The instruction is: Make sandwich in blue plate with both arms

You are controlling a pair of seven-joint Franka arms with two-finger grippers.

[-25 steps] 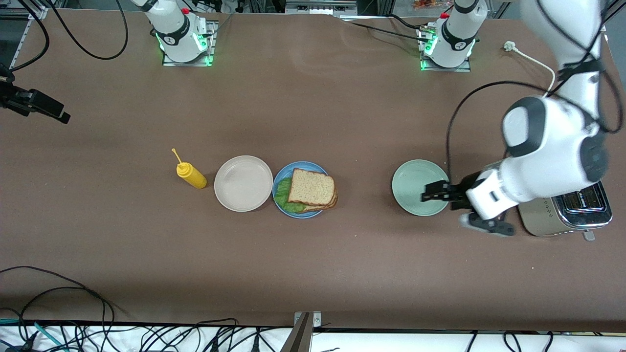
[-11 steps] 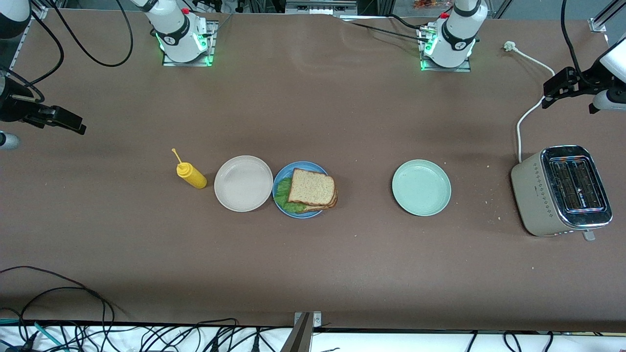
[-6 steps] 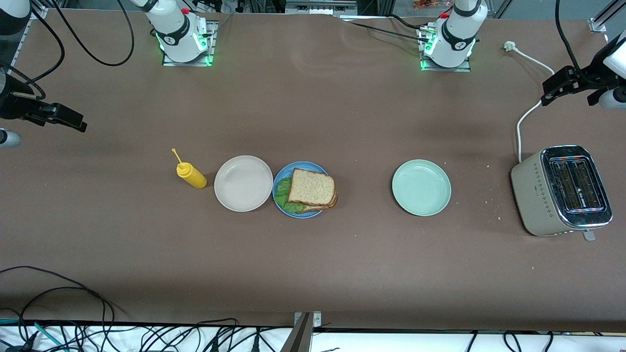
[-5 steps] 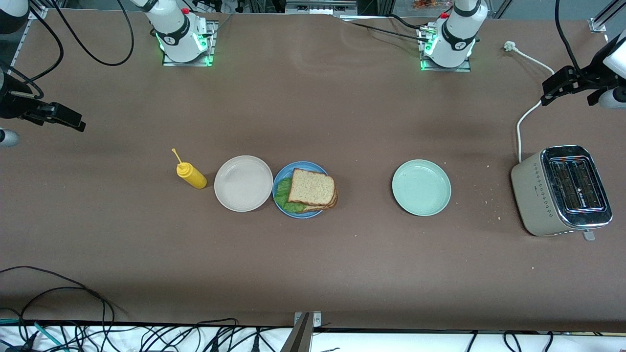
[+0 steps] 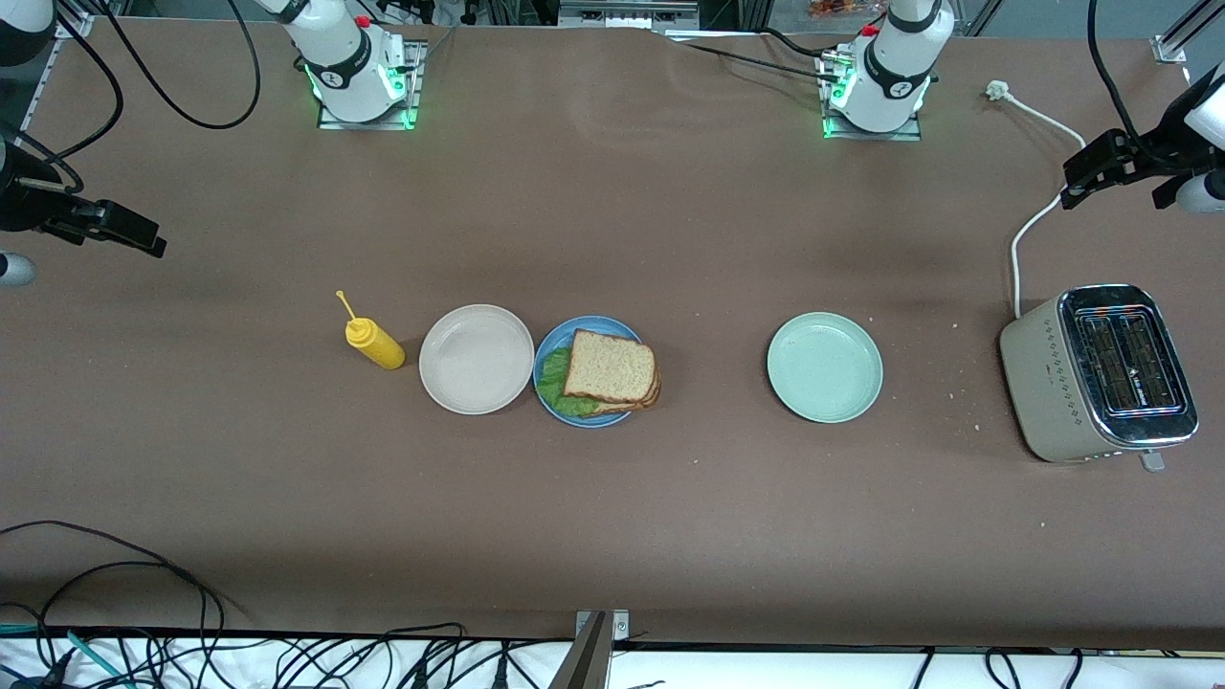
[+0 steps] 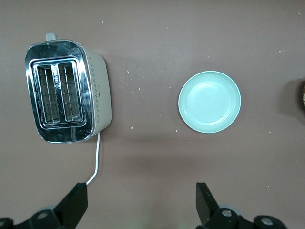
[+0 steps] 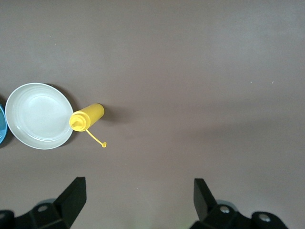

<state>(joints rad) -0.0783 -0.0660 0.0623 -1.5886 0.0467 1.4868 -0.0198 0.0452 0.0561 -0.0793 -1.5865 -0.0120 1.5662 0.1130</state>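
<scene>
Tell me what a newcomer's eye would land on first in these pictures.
First, the finished sandwich, lettuce peeking out under the bread, sitting on the blue plate mid-table between the beige plate and the pale green plate. Next, the shiny toaster at the left arm's end and the yellow squeeze bottle beside the beige plate. Both arms wait at the table's ends, left gripper and right gripper open and empty.

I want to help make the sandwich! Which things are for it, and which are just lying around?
For the job: sandwich, blue plate, left gripper and right gripper, both open and waiting.

Lying about: yellow bottle, beige plate, green plate, toaster.
</scene>
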